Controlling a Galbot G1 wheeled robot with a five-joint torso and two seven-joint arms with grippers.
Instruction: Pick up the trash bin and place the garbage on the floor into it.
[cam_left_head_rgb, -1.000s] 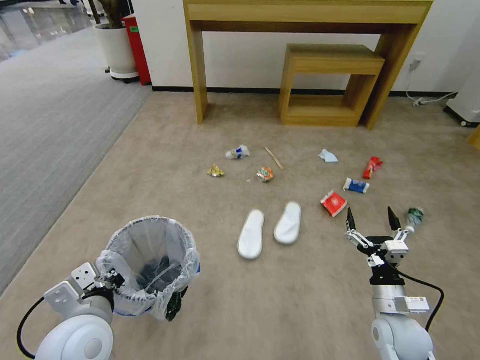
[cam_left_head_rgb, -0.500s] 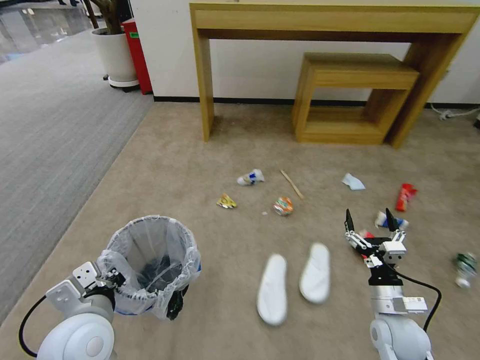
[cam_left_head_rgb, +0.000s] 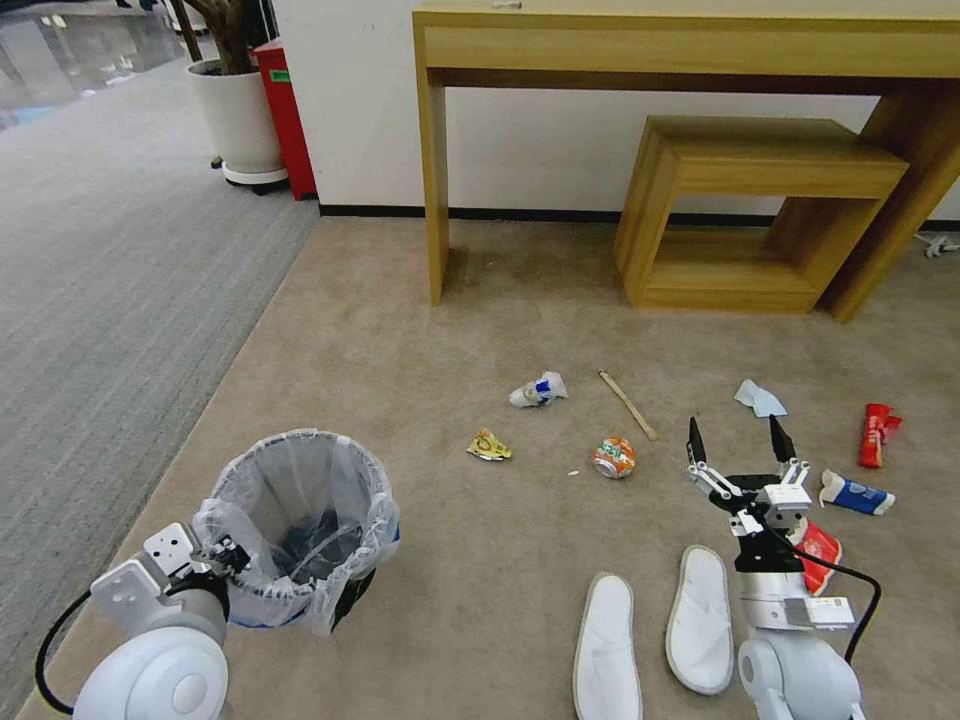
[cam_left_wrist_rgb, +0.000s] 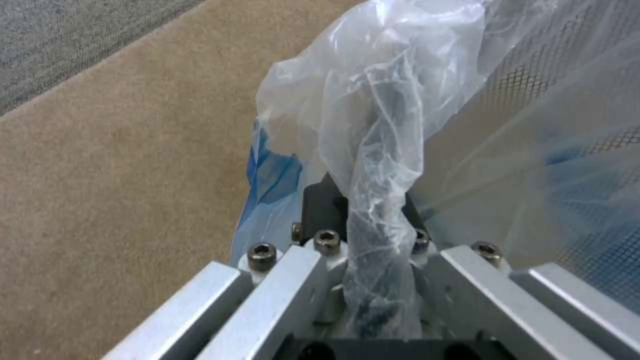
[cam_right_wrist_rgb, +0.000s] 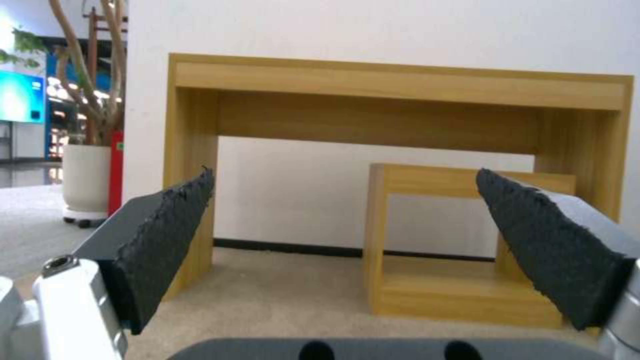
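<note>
Left pincer (cam_left_head_rgb: 225, 556) sits low at the robot's left, clamped tight; right pincer (cam_left_head_rgb: 739, 448) is extended forward, fingers spread wide.

The trash bin (cam_left_head_rgb: 297, 525) stands on the floor (cam_left_head_rgb: 420, 330) at left; two slippers (cam_left_head_rgb: 654, 630) lie right of it; smaller garbage (cam_left_head_rgb: 613, 457) lies scattered behind them.

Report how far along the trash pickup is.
Done: the left gripper is shut on the trash bin at its bagged rim. In hand: the right gripper hangs open and empty above the floor. Left: all the garbage, including slippers, stick and cup.
</note>
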